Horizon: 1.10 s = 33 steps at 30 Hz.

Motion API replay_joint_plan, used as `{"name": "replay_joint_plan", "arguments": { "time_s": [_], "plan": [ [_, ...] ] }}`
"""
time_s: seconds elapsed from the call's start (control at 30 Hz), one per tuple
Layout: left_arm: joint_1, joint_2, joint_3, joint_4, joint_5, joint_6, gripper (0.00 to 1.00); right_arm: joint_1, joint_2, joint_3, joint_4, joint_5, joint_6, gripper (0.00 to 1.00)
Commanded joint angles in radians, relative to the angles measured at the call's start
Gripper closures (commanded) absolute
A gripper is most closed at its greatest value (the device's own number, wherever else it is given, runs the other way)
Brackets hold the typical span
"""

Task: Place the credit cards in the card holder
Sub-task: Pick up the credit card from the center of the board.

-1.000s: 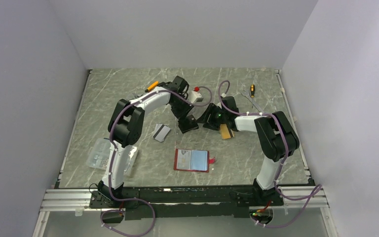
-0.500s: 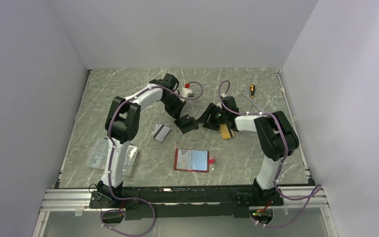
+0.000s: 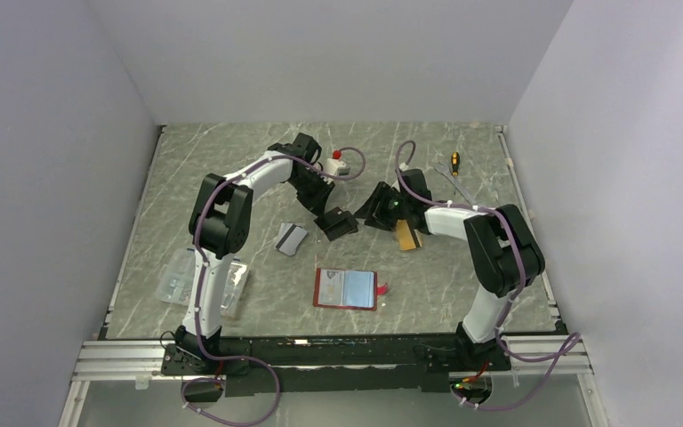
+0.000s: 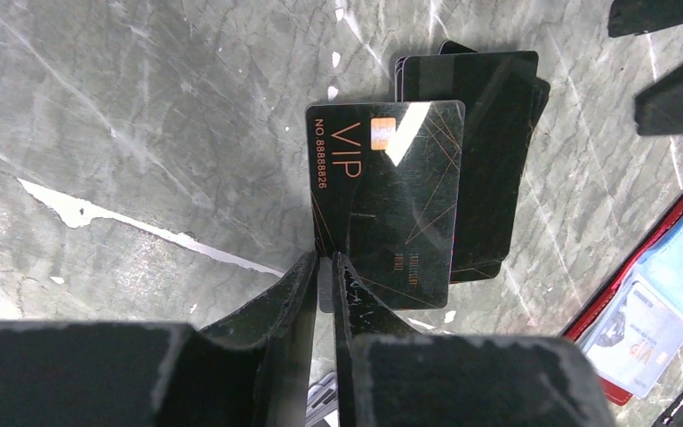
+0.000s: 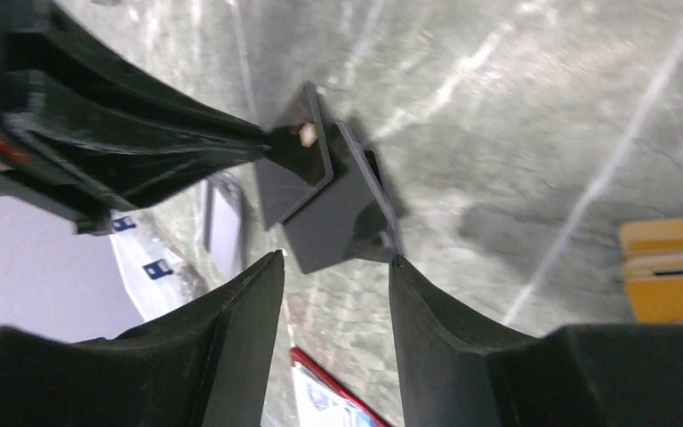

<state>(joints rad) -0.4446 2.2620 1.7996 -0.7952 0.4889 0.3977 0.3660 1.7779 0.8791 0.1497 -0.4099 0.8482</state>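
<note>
**Left gripper** [image 4: 325, 267]: the fingers [image 4: 289, 294] are closed almost to touching. They pinch the 7 o'clock corner of a black glossy VIP card [image 4: 391, 196]. In the left wrist view its long axis runs 12 to 6 o'clock, with the chip end at 12. A stack of black cards [image 4: 498, 133] lies under it, offset toward 2 o'clock on the same axis. In the right wrist view the held card tilts up off this stack.

**Right gripper** [image 5: 333, 267]: the fingers [image 5: 240, 329] are partly open and hold nothing. The stack lies just beyond their tips, so this gripper blocks its 3 o'clock side in the top view.

**Surroundings, top view, read from the black cards:**
- Orange-gold plastic cards [image 3: 406, 236] lie near at 3 o'clock, partly under the right arm.
- Silver-white cards with a dark stripe [image 3: 291, 237] lie near at 9 o'clock.
- The red leather-like folding card holder [image 3: 347, 288] lies at 6 o'clock. It is open with its bluish lining up, its long axis runs 9 to 3, and its snap tab is at the 3 o'clock end.
- A small white block with a red cap [image 3: 336, 165] is at 12 o'clock.
- A yellow-handled screwdriver [image 3: 454, 163] lies well apart at 2 o'clock.
- A clear plastic box [image 3: 178, 276] lies well apart at 8 o'clock, by the left edge of the grey marble-patterned table [image 3: 196, 160].

Bare table separates the black cards from the card holder.
</note>
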Motion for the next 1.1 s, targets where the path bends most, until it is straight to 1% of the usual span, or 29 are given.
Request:
{"name": "replay_joint_plan", "arguments": {
  "time_s": [0.0, 0.13, 0.47, 0.93, 1.07],
  "plan": [
    [-0.003, -0.013, -0.018, -0.025, 0.032, 0.004, 0.83, 0.025, -0.048, 0.079, 0.034, -0.031, 0.025, 0.49],
    [0.000, -0.009, -0.016, -0.029, 0.038, 0.007, 0.85, 0.050, 0.015, 0.096, 0.107, -0.083, 0.085, 0.49],
    [0.004, -0.015, -0.023, -0.035, 0.046, 0.010, 0.88, 0.112, 0.123, 0.097, 0.193, -0.109, 0.181, 0.49],
    [0.011, -0.021, -0.032, -0.048, 0.078, 0.004, 0.92, 0.124, 0.183, 0.058, 0.211, -0.038, 0.253, 0.50],
    [0.014, -0.023, -0.046, -0.048, 0.083, 0.004, 0.93, 0.125, 0.172, 0.023, 0.215, -0.001, 0.268, 0.50]
  ]
}}
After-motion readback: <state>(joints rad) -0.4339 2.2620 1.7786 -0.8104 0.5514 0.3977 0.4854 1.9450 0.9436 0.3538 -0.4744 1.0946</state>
